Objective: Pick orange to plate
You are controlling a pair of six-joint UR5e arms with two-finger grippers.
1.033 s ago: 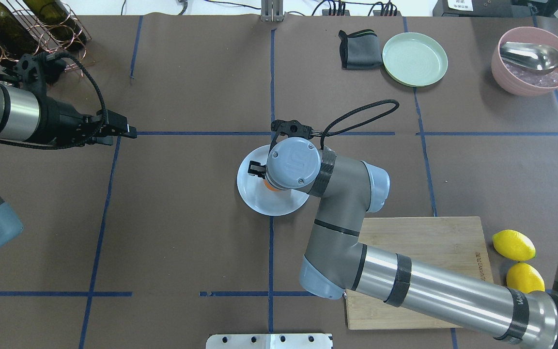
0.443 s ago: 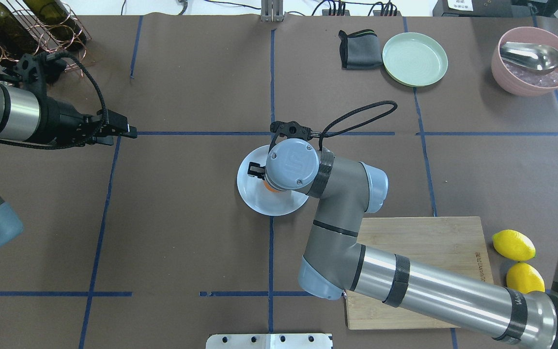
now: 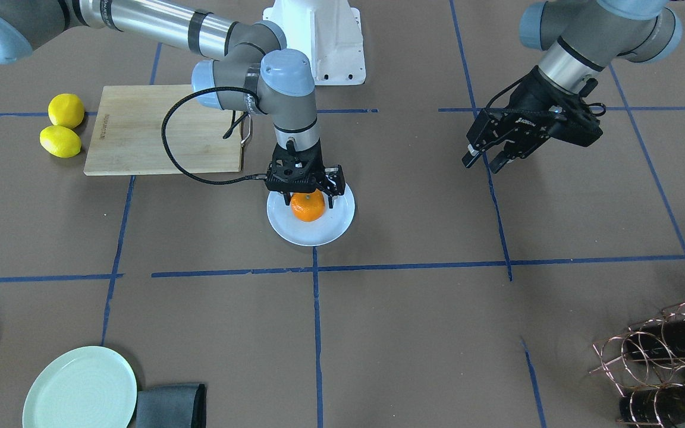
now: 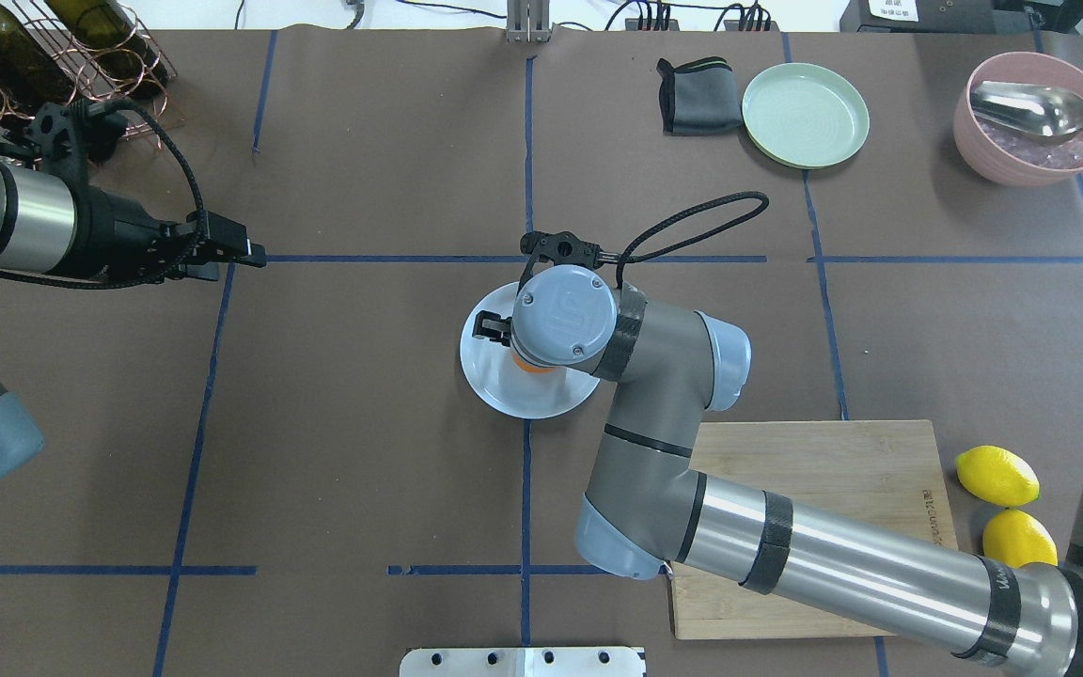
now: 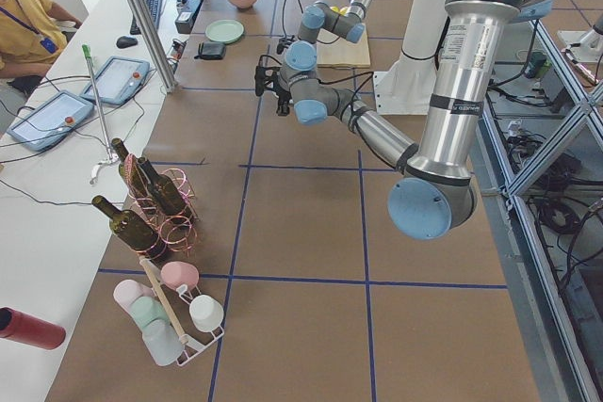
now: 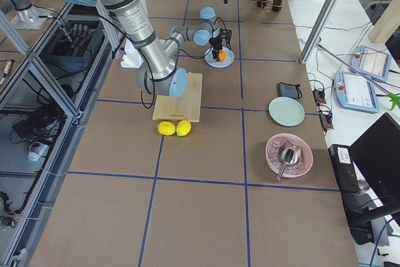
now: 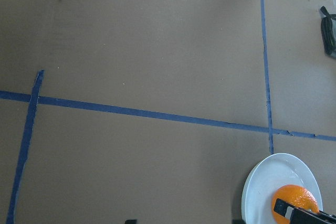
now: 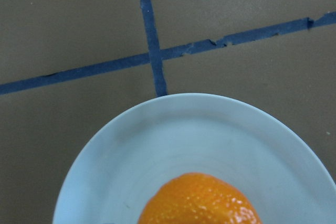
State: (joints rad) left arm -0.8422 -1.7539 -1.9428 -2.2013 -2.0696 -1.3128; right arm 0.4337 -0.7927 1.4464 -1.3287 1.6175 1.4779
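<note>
While the left claw (image 3: 480, 165) hangs over the brown table (image 3: 408, 309) with its two fingers apart and nothing between them, the orange (image 3: 308, 208) sits on the white plate (image 3: 319, 236) mid-table. The right claw (image 3: 310, 201) stands over it, fingers spread either side of the fruit; whether they touch it I can't make out. From above, the wrist (image 4: 565, 315) hides all but an orange sliver.

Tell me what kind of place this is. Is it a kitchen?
Probably a robot lab, not a kitchen. A left arm and right arm work over a table gridded with blue tape lines, and a person sits beside control tablets.
</note>
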